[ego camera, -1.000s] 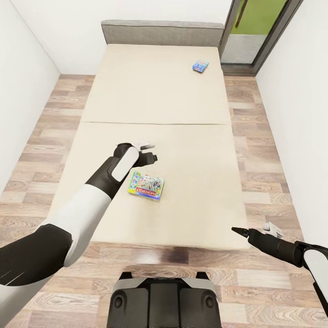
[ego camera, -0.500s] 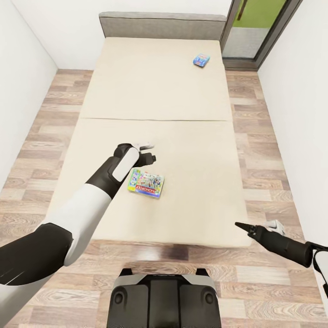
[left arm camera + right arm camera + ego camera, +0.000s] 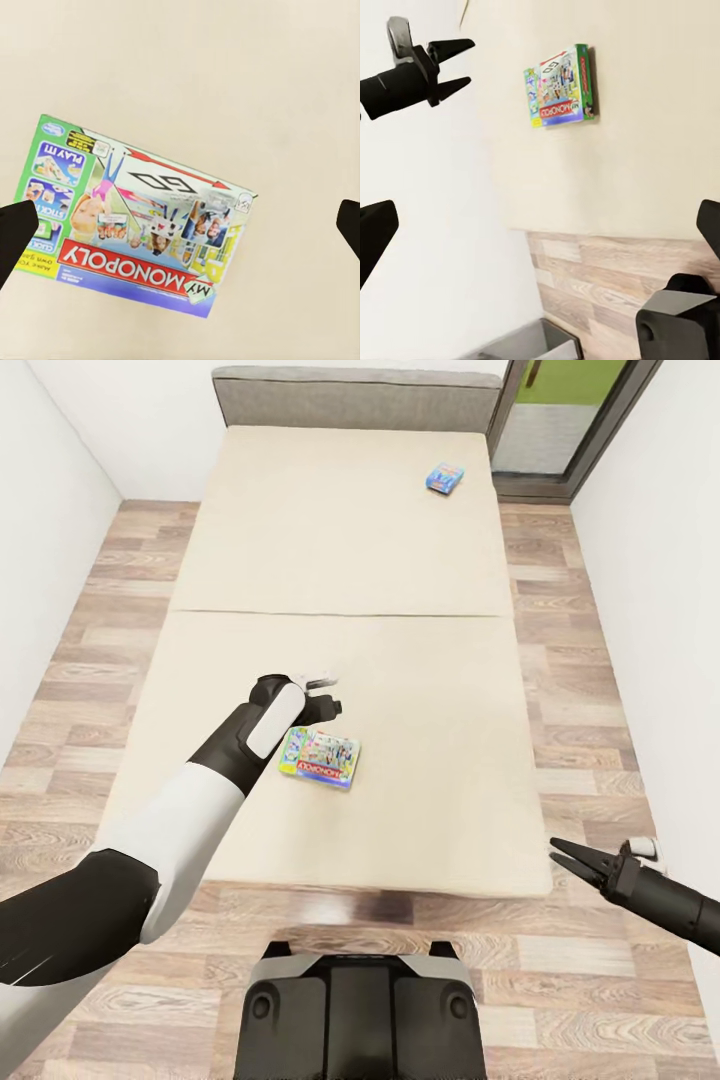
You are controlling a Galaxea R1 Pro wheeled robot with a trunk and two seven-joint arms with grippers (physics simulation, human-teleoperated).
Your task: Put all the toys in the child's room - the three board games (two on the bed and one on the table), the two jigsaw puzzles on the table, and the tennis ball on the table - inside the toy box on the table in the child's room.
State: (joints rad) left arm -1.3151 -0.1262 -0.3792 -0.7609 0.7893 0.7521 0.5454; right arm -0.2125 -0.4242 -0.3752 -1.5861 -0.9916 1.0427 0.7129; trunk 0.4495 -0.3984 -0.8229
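Observation:
Two board games lie on the beige bed. The multicoloured Monopoly box rests flat near the bed's foot. A small blue box sits far off by the grey headboard. My left gripper hovers open just above the far edge of the Monopoly box, and its fingers are not touching it. My right gripper is open and holds nothing, over the floor off the bed's near right corner. The table, toy box, jigsaw puzzles and tennis ball are out of view.
White walls close in on both sides, with strips of wooden floor along the bed. A dark-framed glass door stands at the far right. My base is at the bed's foot.
The head camera has shifted, so the bed sits a little higher in the picture. My right arm has swung right, and its fingers now show apart. The left gripper stays over the Monopoly box.

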